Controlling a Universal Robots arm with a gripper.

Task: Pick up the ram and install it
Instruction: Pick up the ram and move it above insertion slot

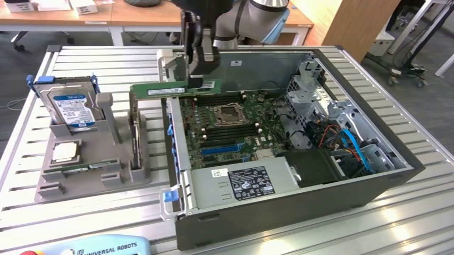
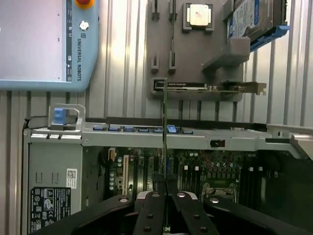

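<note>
The ram (image 1: 170, 91) is in the air, lying level with its long edge downward, above the rim of the open computer case (image 1: 284, 212) on the exterior view's left. One part of it is over the inside of the case and the other part reaches out past that rim. It is not seated in any slot. The gripper (image 1: 201, 84) comes down from above and is closed tightly on the ram, holding it near the end that is over the case. In the wrist view the stick is seen edge-on as a thin line that runs from the gripper out across the case rim. Inside the case, under the ram, lies the green motherboard (image 1: 212, 138) with the empty processor socket (image 1: 228, 114). The grey power supply (image 1: 241, 183) with its black label fills the near part of the case. Blue cables (image 1: 354, 149) lie in the part of the case far from the ram. Just beside the case, on the exterior view's left, stands a grey holder (image 1: 92, 183). It carries an upright hard drive (image 1: 71, 106), a square silver processor chip (image 1: 64, 152) and a dark expansion card (image 2: 210, 87). Near the front corner of the case lies a light blue teach pendant (image 1: 99, 247). All of this rests on a slatted metal worktop (image 1: 397, 228).
</note>
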